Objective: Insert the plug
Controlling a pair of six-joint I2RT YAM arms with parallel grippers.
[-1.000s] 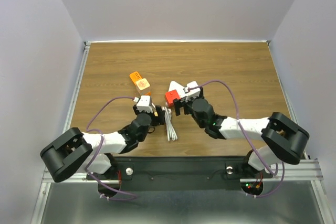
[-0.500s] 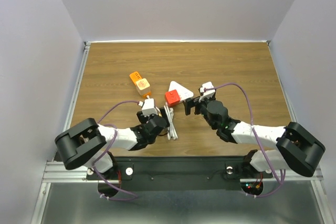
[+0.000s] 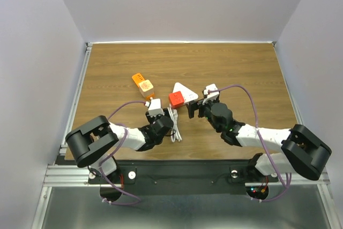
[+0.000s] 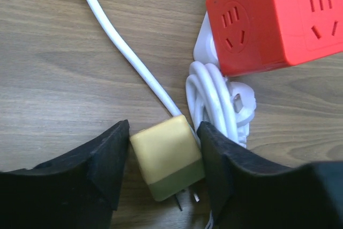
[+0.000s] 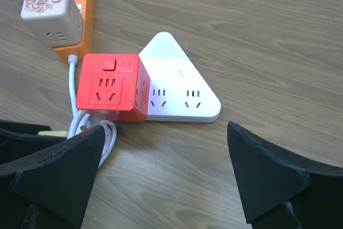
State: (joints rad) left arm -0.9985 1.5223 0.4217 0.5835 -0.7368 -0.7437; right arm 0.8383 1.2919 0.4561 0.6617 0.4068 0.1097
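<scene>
A yellow plug (image 4: 166,156) lies on the wooden table with its prongs pointing back at the left wrist camera, and a white cable (image 4: 123,52) runs from it to the far side. My left gripper (image 4: 163,159) has a finger against each side of the plug and is closing on it, low over the table (image 3: 165,124). A red cube socket (image 4: 278,20) sits just beyond, to the right (image 3: 175,99). My right gripper (image 5: 166,170) is open wide and empty, right of and just nearer than the red cube (image 5: 110,87) (image 3: 194,108).
A white triangular power strip (image 5: 177,87) lies against the red cube (image 3: 185,90). A beige cube socket (image 5: 51,17) sits on an orange strip (image 5: 83,4) at the far left (image 3: 142,84). A coiled white cord (image 4: 220,100) lies beside the plug (image 3: 174,124).
My right gripper has moved slightly to the right, open. My left gripper has moved right and nearer, down to the yellow plug by the coiled cord.
</scene>
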